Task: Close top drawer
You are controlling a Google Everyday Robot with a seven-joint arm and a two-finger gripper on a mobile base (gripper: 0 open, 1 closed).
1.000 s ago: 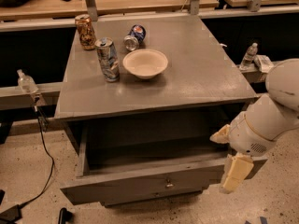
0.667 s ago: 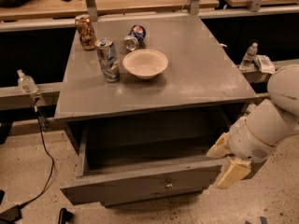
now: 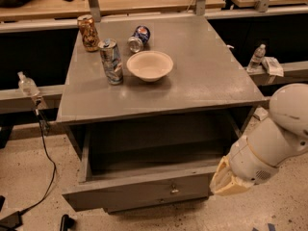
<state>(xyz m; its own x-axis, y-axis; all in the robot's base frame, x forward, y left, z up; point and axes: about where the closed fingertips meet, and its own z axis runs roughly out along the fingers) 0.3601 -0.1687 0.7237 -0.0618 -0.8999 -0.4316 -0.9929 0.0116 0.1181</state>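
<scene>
The top drawer (image 3: 139,191) of the grey cabinet is pulled far out. Its inside looks empty, and its worn front panel carries a small metal knob (image 3: 173,189). My white arm comes in from the right. My gripper (image 3: 222,181) sits at the right end of the drawer's front panel, close to its corner or touching it. Only its cream-coloured end shows, pointing left at the panel.
On the cabinet top (image 3: 211,76) stand a white bowl (image 3: 149,65), an upright silver can (image 3: 111,61), a brown can (image 3: 88,32) and a blue can lying on its side (image 3: 138,36). A black cable (image 3: 46,153) hangs at the left. A water bottle (image 3: 256,57) stands on the right ledge.
My arm and gripper have dropped lower and moved left, closing on the right end of the drawer front. The drawer has not visibly moved.
</scene>
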